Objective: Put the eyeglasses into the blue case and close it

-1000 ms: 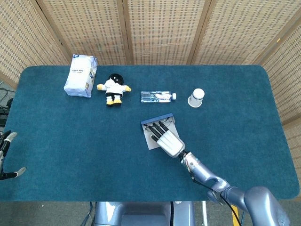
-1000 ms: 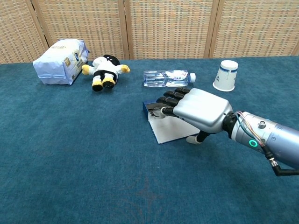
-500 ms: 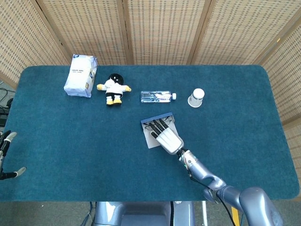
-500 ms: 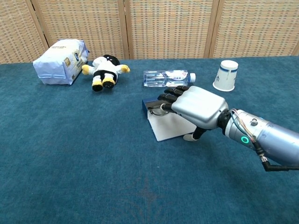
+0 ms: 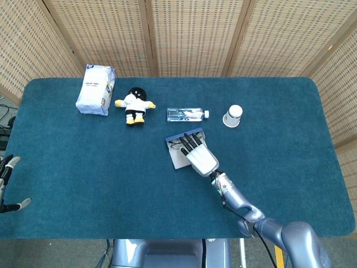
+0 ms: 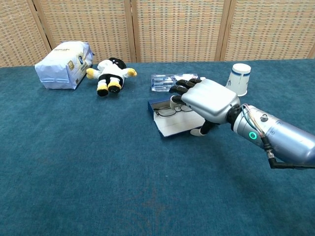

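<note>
**Case nudged far-left, glasses now seated inside**

Left hand (image 5: 6, 184) parked at the near-left table edge, fingers loosely apart, holding nothing. No change there.

Mid-table: the case (image 6: 170, 125) lies open, pale lining up, and has slid a bit left and farther from the robot versus a second ago. The glasses (image 6: 170, 111) lie in it by the far blue wall, more exposed now.

Right hand (image 6: 206, 101) has pushed forward with the case, palm down over its right half, fingers reaching nearly to the far edge. Can't tell whether it pinches anything; looks like pressing or sliding only.

Judgement: insertion is basically done. Remaining: fold the lid over. Risk: the case skates on the cloth again.
</note>
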### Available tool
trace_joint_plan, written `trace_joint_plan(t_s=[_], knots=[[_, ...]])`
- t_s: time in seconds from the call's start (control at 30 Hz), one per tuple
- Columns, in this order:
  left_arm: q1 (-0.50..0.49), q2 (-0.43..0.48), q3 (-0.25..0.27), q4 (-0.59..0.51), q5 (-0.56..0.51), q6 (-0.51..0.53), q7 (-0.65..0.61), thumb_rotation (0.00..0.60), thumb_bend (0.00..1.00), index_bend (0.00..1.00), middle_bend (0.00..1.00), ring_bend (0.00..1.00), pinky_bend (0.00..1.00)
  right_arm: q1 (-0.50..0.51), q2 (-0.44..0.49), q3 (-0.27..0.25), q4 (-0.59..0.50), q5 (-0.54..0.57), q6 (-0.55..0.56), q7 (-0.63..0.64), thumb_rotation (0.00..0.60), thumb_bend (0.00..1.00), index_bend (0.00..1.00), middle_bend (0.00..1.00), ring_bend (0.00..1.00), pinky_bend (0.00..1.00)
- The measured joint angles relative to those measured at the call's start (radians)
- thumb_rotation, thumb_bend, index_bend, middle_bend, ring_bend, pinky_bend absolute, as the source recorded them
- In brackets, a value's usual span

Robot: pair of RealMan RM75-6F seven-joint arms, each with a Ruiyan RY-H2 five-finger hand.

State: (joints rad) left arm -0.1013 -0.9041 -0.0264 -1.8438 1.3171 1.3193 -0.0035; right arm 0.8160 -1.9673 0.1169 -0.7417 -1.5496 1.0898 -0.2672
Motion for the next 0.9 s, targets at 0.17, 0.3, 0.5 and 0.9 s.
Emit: trace_joint_plan(t_s=[0.17, 0.3, 0.5, 0.9], knots=[[-0.001, -0.001, 0.000, 0.000, -0.002, -0.001, 0.002, 0.600, 0.14, 0.00, 0.00, 0.00, 0.00, 0.011, -0.019, 0.030, 0.019, 0.027, -0.006, 0.008, 0.600, 0.45, 0.28, 0.12, 0.00, 0.13], [-0.001, 0.000, -0.001, 0.000, -0.005, -0.003, 0.001, 0.600, 0.14, 0.00, 0.00, 0.00, 0.00, 0.024, -0.031, 0.058, 0.034, 0.049, -0.009, 0.015, 0.600, 0.45, 0.29, 0.13, 0.00, 0.13], [-0.003, 0.000, -0.002, 0.002, -0.008, -0.006, -0.001, 0.600, 0.14, 0.00, 0.00, 0.00, 0.00, 0.045, -0.042, 0.084, 0.056, 0.081, -0.039, 0.018, 0.600, 0.44, 0.30, 0.13, 0.00, 0.13], [-0.004, 0.001, -0.002, 0.002, -0.009, -0.008, -0.002, 0.600, 0.14, 0.00, 0.00, 0.00, 0.00, 0.051, -0.040, 0.053, 0.063, 0.078, -0.072, 0.024, 0.600, 0.44, 0.45, 0.13, 0.00, 0.13]])
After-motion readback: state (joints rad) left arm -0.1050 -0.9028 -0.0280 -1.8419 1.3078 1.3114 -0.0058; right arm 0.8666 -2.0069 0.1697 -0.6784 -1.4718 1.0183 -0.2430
